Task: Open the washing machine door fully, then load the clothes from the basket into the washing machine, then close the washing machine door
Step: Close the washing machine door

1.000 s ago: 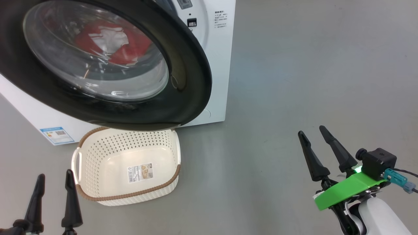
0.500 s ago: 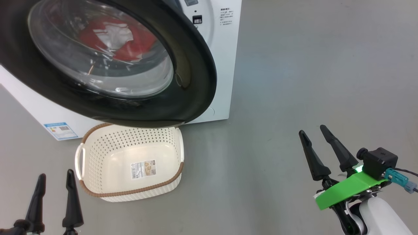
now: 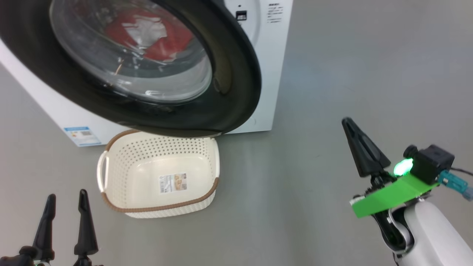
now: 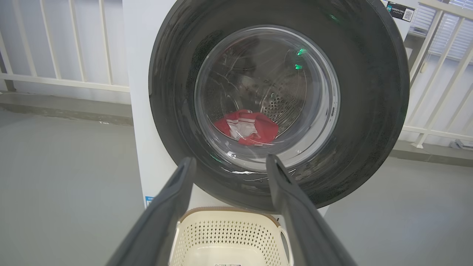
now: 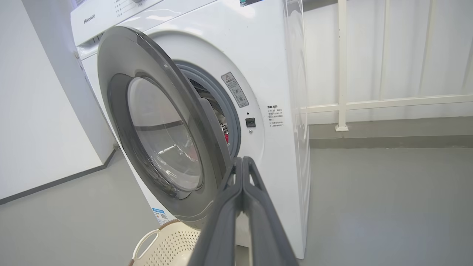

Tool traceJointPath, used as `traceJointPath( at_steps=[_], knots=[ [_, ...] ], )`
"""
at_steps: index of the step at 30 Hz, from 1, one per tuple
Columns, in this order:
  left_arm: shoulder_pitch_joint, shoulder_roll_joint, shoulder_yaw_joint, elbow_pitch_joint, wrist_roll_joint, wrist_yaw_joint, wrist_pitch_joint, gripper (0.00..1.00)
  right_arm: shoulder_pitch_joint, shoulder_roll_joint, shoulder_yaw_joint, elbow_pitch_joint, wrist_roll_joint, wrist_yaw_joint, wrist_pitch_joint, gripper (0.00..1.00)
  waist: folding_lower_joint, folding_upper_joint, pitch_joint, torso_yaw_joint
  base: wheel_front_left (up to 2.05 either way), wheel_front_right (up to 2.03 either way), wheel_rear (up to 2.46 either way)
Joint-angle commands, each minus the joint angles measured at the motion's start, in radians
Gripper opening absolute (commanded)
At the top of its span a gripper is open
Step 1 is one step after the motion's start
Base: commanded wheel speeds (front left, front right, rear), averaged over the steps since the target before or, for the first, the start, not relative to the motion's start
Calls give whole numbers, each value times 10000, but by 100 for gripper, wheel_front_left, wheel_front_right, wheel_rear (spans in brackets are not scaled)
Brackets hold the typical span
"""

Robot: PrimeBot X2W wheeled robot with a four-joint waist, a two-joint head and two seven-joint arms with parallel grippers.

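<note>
**Right tool (image 3: pixel 350 126) pinched shut on nothing, left tool (image 3: pixel 66 195) gaping wide**

Both fingers of the right tool are pressing together along their whole length, with nothing caught between them. In the head view it is hanging over bare floor (image 3: pixel 332 74) on the robot's right, well apart from the washing machine (image 3: pixel 269 55). In its own wrist view the joined fingers (image 5: pixel 242 173) are pointing towards the machine's front, just beside the free edge of the door.

The left tool is standing fully spread and is gripping nothing. It is sitting low at the robot's left, near the basket (image 3: pixel 159 207) but not touching it. In the left wrist view its two fingers (image 4: pixel 173 199) are framing the lower part of the door and the basket's far rim.

The washing machine door (image 3: pixel 229 92) is hanging partly open. It is swinging out from the white front, and a gap is showing along its free edge, with the grey gasket visible behind it.

The clothes (image 4: pixel 247 127), red with white patches, are lying inside the drum and are showing through the door's glass bowl.

The basket is resting on the floor just in front of the machine. Its far rim is sitting under the door's lower edge, and the label on its bottom is facing up.
</note>
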Motion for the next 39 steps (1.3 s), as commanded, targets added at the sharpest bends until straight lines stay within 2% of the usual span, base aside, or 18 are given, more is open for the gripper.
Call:
traceJointPath(
  at_steps=[1,18,29,39],
  knots=[
    [-384,71,290,-269,-50,-64,-80,100,-363,-50,298,-357,320,16,-46,0,0,0,102,205,0,0,0],
    [-1192,75,37,-255,-336,-102,-80,100,-2994,-641,2375,325,277,16,-46,0,0,0,1607,1498,0,0,0],
    [-1717,221,-201,-256,-562,-104,-80,100,-4594,-904,3274,1257,426,16,-46,0,0,0,2400,1855,0,0,0],
    [-2018,236,-341,-180,-668,-105,-80,100,-5707,-1242,3569,1813,550,16,-46,0,0,0,2853,2101,0,0,0]
  ],
)
